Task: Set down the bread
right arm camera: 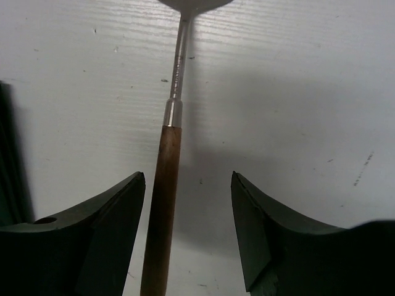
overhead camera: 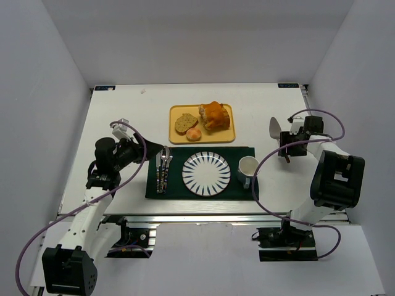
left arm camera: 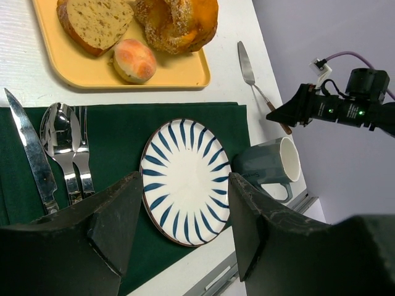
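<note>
White worktop, pale walls — the bread (overhead camera: 194, 134) sits at the near rim of the yellow tray (overhead camera: 202, 141) toward the far edge, just beyond the plate (overhead camera: 206, 174). The left tool (left arm camera: 185, 185), spread and empty, looks nearer; the right tool (right arm camera: 188, 185) straddles the spatula (right arm camera: 162, 234) handle — spread, not pinching.

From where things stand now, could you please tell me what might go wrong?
The spatula handle lies off-centre in the open right gripper, so closing may twist it. The bun sits close beside the slice and loaf; scooping could shove those. The mug stands by the plate and could be knocked.
</note>
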### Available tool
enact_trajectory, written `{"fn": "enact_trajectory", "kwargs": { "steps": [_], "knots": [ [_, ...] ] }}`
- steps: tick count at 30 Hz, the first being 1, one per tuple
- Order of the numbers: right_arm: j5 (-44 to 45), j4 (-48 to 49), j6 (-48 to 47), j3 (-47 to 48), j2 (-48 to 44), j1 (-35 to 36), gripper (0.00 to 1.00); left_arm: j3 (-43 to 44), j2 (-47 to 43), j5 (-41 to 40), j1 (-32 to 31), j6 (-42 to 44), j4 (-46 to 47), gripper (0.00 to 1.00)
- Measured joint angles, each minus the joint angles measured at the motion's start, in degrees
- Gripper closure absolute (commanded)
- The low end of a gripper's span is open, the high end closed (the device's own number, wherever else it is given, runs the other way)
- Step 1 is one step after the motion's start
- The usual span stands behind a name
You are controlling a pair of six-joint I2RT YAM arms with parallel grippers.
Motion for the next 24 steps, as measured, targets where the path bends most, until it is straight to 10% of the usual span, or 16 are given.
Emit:
{"fn": "enact_trajectory", "kwargs": {
  "steps": [24],
  "knots": [
    [7.52,16.96,7.78,-11.23,-2.12,3.65,0.65,0.0,-3.5,-0.04,0.0,0.44,-3.1,0.33]
  ]
}}
